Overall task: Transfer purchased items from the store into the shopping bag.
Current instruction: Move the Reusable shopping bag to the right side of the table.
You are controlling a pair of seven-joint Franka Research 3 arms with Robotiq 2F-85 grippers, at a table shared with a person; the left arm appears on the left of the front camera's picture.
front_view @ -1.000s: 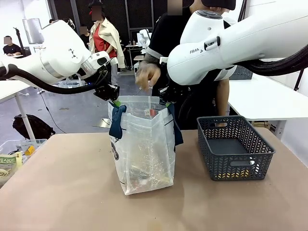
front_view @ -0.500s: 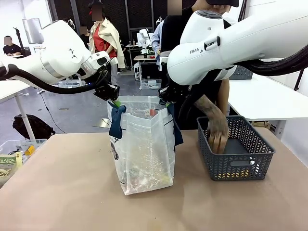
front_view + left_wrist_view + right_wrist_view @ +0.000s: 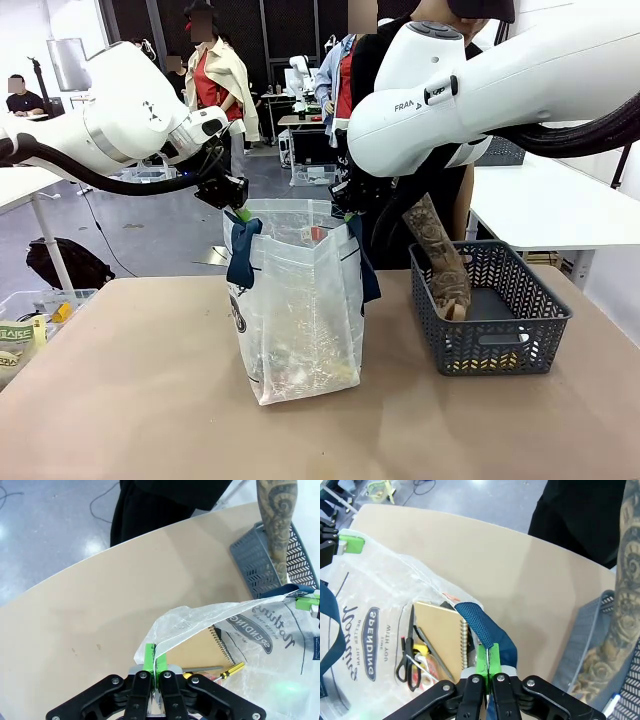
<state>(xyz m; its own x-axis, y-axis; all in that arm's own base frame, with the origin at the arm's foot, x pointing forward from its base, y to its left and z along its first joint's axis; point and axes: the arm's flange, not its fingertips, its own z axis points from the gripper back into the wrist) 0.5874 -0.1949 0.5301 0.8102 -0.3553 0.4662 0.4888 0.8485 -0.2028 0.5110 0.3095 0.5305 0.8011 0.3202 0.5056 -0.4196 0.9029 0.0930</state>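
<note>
Translucent crinkled bag [image 3: 300,310] stands beside dark lattice-walled basket [image 3: 500,338].

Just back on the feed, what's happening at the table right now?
The left tool and right tool are each shut on opposite rims of the tall translucent white plastic shopping bag, holding its mouth open. The person's hand is down inside the dark grey lattice plastic basket. A tan spiral notebook and black scissors already lie in the bag.

tan table [image 3: 150,400] | shopping bag [image 3: 300,320] standing mid-table | basket [image 3: 490,345] beside it, apart
</note>
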